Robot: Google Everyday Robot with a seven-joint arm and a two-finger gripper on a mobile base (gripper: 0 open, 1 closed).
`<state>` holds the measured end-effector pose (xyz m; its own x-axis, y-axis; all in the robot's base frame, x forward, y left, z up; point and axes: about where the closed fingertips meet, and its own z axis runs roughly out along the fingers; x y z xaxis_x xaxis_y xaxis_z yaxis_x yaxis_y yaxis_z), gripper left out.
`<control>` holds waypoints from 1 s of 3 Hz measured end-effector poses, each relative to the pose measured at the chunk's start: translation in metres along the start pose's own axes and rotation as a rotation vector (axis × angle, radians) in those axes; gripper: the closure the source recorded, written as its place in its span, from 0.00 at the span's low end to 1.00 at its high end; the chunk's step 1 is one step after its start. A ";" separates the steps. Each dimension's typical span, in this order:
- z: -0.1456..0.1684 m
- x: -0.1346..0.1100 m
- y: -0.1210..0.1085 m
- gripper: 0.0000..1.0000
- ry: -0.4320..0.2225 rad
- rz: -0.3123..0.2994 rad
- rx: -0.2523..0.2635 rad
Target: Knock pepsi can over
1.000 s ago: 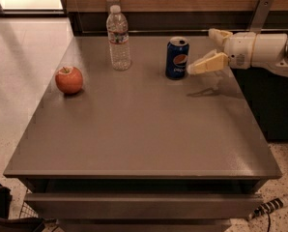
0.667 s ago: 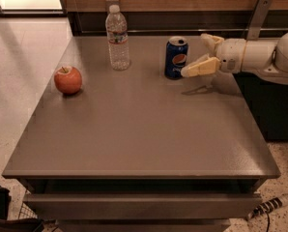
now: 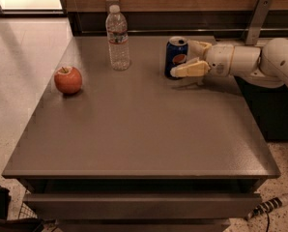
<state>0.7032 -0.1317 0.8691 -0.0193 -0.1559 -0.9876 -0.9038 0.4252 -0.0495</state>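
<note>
The pepsi can (image 3: 176,56), dark blue with a silver top and the round logo, stands upright at the back right of the grey table (image 3: 134,129). My gripper (image 3: 184,58) reaches in from the right on a white arm (image 3: 260,62) and is open. Its near finger (image 3: 188,70) lies against the can's lower front right side. The far finger (image 3: 200,45) sits just behind and to the right of the can. The can's right side is between the two fingers.
A clear plastic water bottle (image 3: 117,37) stands upright at the back, left of the can. A red apple (image 3: 68,79) sits near the table's left edge. A wooden wall panel and a metal bracket (image 3: 258,18) run behind the table.
My gripper has moved left toward the can, from a short way off to having its fingers at the can's right side. The can stays upright in the same spot.
</note>
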 end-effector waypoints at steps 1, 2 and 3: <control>0.004 0.000 0.001 0.39 -0.001 0.001 -0.006; 0.006 0.000 0.002 0.61 -0.001 0.001 -0.010; 0.010 0.000 0.004 0.93 -0.002 0.001 -0.017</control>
<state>0.7039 -0.1207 0.8677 -0.0197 -0.1533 -0.9880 -0.9109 0.4101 -0.0455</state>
